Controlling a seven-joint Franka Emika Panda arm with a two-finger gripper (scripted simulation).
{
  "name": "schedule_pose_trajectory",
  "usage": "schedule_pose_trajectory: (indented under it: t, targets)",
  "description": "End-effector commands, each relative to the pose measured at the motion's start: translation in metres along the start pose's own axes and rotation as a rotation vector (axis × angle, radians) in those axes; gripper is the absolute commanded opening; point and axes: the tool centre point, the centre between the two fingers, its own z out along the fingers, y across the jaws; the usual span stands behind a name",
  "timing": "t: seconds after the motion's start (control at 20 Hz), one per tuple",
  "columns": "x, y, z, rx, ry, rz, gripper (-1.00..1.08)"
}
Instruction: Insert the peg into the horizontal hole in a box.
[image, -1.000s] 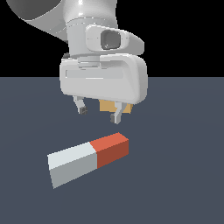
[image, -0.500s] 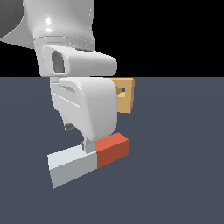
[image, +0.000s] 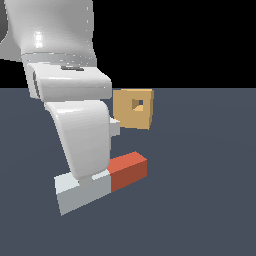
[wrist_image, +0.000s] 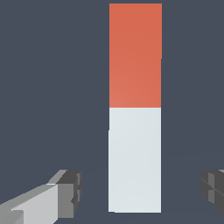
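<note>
Peg (image: 102, 182) lies flat at lower centre of the exterior view, white half nearest. Gripper (wrist_image: 140, 189) straddles that white end, fingers (wrist_image: 65, 192) spread wide apart, touching nothing. Box (image: 132, 109) with its hole (image: 137, 104) stands beyond at centre. Half a second earlier, the arm hid more of the box.

The arm (image: 60, 45) is glossy white plastic, built of smooth rounded shells with soft highlights. A flat, wide white hand block (image: 70, 85) sits under the thick wrist. In the wrist view each finger (wrist_image: 41, 201) is light grey, ending in a dark grey ribbed pad (wrist_image: 72, 192).
</note>
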Motion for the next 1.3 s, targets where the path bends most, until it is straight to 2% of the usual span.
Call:
schedule_pose_trajectory:
  t: [0.0,0.25,0.7,1.0,1.05,1.25]
  targets:
    - [0.0,0.0,0.0,0.0,0.001,0.002,1.0]
    - [0.0,0.0,0.005,0.0,0.0,0.001,1.0]
    - [-0.001,-0.001,0.041,0.0,0.0,0.002,1.0]
    - [0.0,-0.001,0.051,0.0,0.0,0.002,1.0]
    - [0.0,-0.001,0.051,0.0,0.0,0.002,-1.0]
    - [0.0,-0.001,0.051,0.0,0.0,0.002,-1.0]
